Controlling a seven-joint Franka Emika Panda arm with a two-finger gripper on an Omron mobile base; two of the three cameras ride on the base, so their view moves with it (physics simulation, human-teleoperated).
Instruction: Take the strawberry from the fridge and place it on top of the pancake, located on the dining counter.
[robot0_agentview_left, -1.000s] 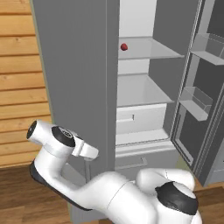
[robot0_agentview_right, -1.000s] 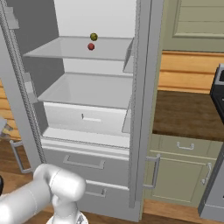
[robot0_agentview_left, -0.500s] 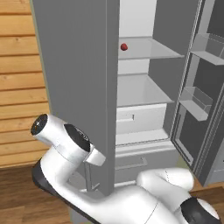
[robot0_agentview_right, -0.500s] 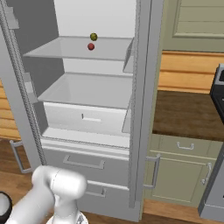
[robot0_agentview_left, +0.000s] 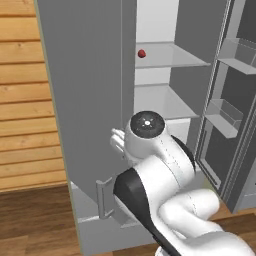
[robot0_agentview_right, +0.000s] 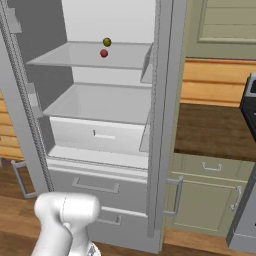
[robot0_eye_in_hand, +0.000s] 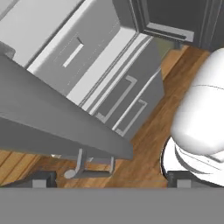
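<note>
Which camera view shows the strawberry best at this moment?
The right base view: the strawberry sits unobstructed on the upper fridge shelf, just in front of the olive-green fruit. In the left base view it peeks past the door edge.

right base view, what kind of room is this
Most likely a home kitchen: an open fridge with shelves holding a strawberry and a small green fruit, beside a dark wood countertop on green cabinets.
</note>
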